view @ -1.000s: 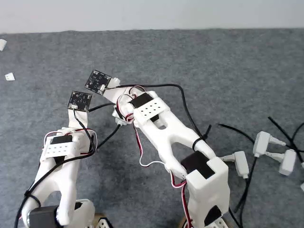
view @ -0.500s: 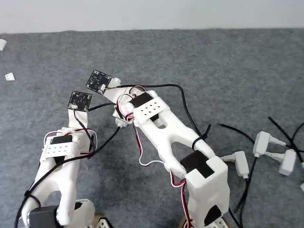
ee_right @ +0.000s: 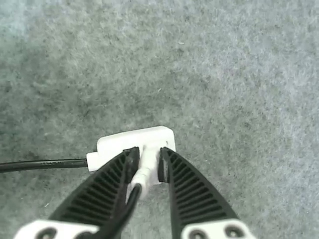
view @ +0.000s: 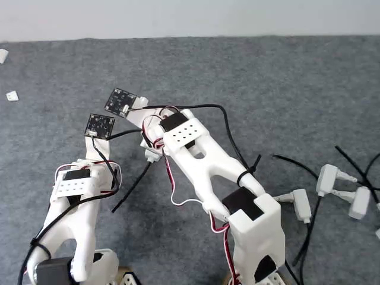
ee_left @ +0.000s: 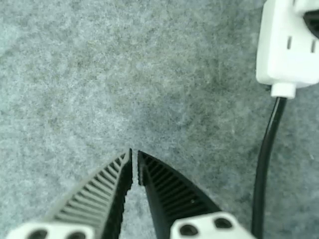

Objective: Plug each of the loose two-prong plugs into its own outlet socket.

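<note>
Plug (ee_right: 143, 172), white, sits pinched between the right jaws, its front against a white outlet socket (ee_right: 133, 142) lying on the grey surface (ee_right: 239, 74). Left jaws are all but closed, empty, near the same socket (ee_left: 289, 45).

Grey felt mat (view: 285, 83), white scrap (view: 12, 95) far-left edge.

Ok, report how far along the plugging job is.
Done: nothing confirmed seated. In hand: the right hand grips a white two-prong plug against a white outlet block; the left hand is shut, empty, near the same white slotted socket. Left: the white cabled pieces lying apart on the grey carpet.
</note>
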You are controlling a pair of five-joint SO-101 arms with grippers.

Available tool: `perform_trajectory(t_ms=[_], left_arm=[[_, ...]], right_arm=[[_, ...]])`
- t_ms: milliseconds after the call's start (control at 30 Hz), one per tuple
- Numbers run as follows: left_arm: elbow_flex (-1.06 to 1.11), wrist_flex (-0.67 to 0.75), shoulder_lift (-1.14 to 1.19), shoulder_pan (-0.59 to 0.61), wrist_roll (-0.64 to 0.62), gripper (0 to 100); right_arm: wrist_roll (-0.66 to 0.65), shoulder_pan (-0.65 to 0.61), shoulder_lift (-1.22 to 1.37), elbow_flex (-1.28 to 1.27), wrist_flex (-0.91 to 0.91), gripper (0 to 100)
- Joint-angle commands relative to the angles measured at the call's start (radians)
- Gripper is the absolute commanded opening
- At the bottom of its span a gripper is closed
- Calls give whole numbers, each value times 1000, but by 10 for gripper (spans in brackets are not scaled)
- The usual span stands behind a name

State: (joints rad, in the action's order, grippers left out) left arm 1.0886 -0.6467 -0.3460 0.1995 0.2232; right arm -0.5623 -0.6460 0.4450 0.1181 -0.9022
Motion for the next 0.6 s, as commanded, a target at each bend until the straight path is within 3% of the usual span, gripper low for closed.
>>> perform_trajectory(t_ms=[0,233,567], left_arm=[[-35,18,-3,-3,5,13],[-36,17,-3,-2,5,13],[-38,17,-5,0,5,13]], right_arm=[[-21,-8,13,34,-35,10],[-46,-8,188,245,-119,10],[61,-10,271,374,-217,10]])
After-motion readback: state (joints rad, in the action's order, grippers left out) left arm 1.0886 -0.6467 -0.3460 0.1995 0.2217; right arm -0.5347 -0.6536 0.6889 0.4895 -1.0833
